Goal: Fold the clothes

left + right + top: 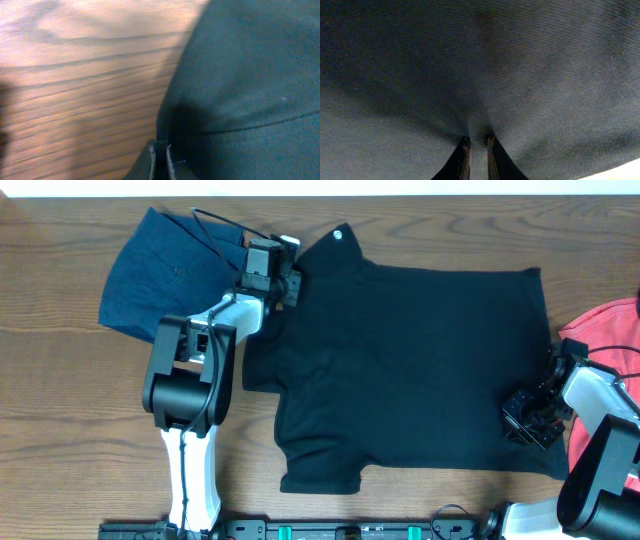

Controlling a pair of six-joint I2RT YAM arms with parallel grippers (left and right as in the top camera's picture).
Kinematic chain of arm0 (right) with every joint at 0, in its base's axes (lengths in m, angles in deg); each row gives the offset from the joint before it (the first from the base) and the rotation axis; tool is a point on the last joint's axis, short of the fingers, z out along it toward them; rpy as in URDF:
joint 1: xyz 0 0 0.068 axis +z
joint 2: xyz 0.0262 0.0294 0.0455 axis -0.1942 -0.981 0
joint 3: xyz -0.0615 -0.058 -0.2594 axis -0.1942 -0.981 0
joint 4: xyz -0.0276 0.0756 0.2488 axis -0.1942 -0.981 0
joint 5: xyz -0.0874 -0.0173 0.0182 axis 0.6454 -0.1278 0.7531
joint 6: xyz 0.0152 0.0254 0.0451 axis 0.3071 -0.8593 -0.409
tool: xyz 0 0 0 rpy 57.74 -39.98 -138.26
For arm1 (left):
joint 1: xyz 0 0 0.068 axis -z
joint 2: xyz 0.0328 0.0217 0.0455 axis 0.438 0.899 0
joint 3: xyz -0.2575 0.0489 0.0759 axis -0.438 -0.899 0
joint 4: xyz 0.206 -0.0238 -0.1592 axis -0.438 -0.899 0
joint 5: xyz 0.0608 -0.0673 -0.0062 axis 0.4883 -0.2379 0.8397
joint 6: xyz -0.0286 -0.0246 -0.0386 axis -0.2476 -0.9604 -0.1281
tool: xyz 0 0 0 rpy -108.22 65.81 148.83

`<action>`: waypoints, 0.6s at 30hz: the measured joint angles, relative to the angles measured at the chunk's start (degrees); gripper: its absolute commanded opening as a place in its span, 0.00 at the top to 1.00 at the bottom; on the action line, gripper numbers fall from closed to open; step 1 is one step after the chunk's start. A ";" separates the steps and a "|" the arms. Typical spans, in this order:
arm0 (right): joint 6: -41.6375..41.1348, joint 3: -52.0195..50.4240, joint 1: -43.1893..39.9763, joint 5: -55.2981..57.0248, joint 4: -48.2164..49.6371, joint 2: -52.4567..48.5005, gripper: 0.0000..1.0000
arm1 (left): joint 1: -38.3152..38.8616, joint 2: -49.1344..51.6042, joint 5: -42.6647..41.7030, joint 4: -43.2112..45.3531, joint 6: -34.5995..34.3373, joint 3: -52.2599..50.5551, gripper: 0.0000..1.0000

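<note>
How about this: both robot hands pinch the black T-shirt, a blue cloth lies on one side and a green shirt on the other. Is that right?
Not quite. That other one is a coral-red shirt, not green, as the overhead view shows. The rest holds: the left gripper and the right gripper both pinch the black T-shirt, and the blue cloth lies on one side.

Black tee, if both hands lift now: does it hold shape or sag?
Likely floppy: the black T-shirt lies flat with soft wrinkles at its sleeve, so it should sag between the left hand and the right hand. Probably light too, since the thin cloth puckers at the right pinch.
</note>
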 measured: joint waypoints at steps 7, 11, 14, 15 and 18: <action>0.00 0.00 0.00 0.07 -0.02 0.00 0.89 | -3.32 -0.20 1.11 -0.61 -0.72 0.00 0.69; 0.00 0.00 0.00 0.24 -0.02 0.00 0.85 | -4.07 -1.33 1.57 -3.41 -1.03 0.00 0.37; 0.00 0.00 0.00 0.46 0.13 0.02 0.84 | -4.26 -3.80 1.88 -7.98 -1.55 -0.52 0.29; 0.02 0.00 0.00 0.50 0.24 0.07 0.83 | -4.26 -5.20 1.97 -10.05 -1.60 -0.66 0.27; 0.85 0.33 0.00 0.81 0.98 0.70 0.80 | -4.26 -10.93 1.97 -16.06 -1.57 -0.81 0.10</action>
